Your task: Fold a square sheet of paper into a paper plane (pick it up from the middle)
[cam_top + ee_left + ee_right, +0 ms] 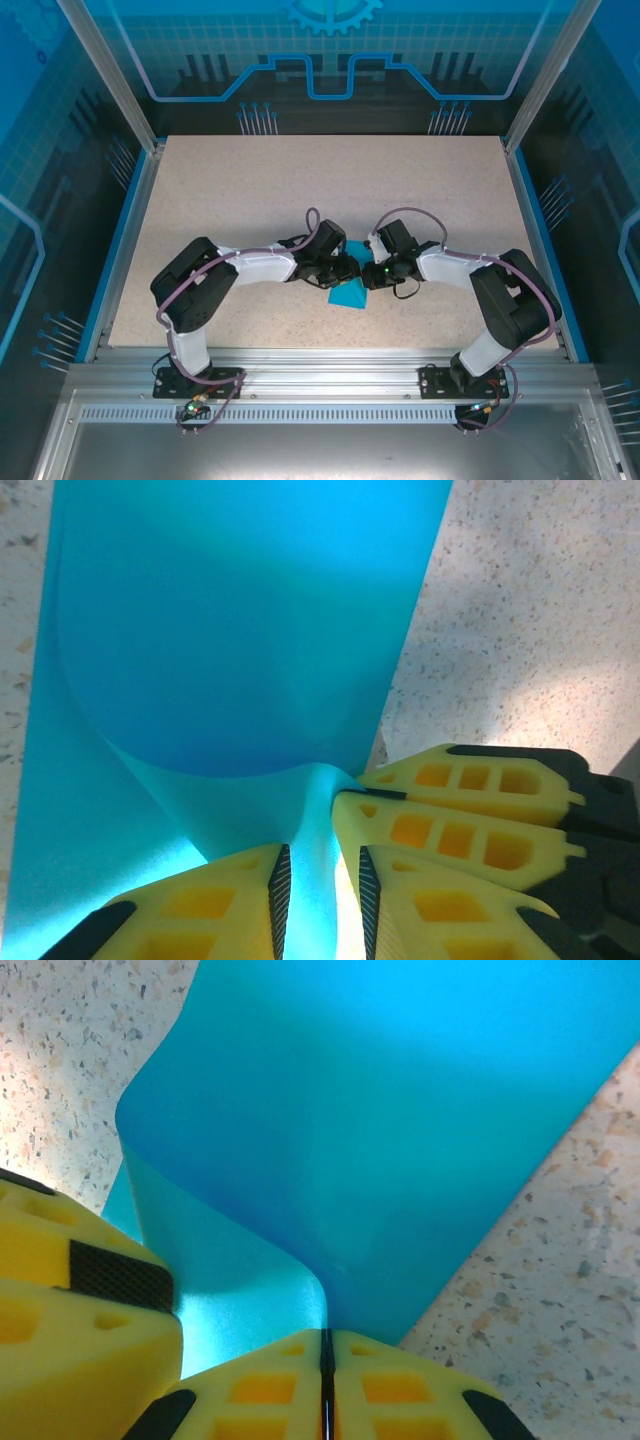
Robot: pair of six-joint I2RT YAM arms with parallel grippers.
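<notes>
Centrally, with the left claw (pixel 318 890) part open around it, the right claw (pixel 325 1385) pinches the curled square sheet of paper (pixel 349 293), its direction unclear

Pinched at its near edge between the closed yellow fingers (pixel 270 1390) of the right gripper (pixel 325 1380), the square sheet of paper (pixel 400 1140) curves up and far over the speckled table (pixel 560 1280), another yellow finger (pixel 70 1300) at left.

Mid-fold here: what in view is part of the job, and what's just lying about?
Job:
- square sheet of paper, curled and pinched
- left gripper, part open around it
- right gripper, shut on it

Lying about:
- nothing loose that I can see; just the speckled table
</notes>
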